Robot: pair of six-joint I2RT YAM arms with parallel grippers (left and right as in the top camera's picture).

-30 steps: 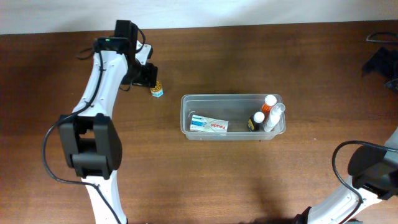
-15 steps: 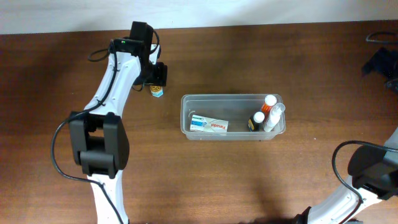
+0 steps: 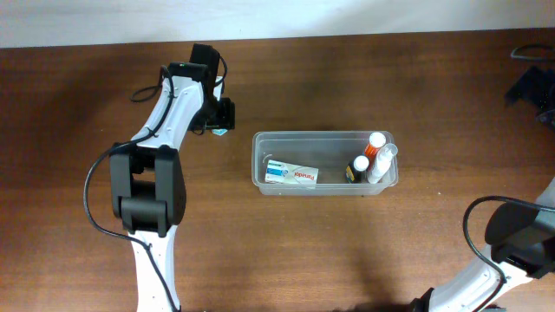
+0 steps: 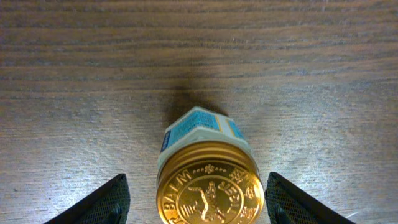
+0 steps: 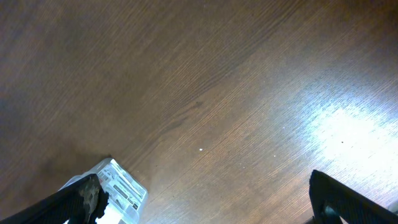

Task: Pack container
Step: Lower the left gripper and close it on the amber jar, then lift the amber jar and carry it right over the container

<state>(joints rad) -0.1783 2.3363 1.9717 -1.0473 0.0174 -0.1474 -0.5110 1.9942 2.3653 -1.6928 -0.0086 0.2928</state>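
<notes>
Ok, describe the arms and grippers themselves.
Left arm and right arm: white tubular links, bulky black joint housings, black cables looping alongside. Left gripper and right gripper: black, with dark, angular fingers. No markings are legible.

We hold our white left arm (image 3: pixel 165 121) out toward the far edge | its black left gripper (image 3: pixel 224 116) spread wide, facing down | our black right gripper (image 5: pixel 205 186) likewise parted
</notes>
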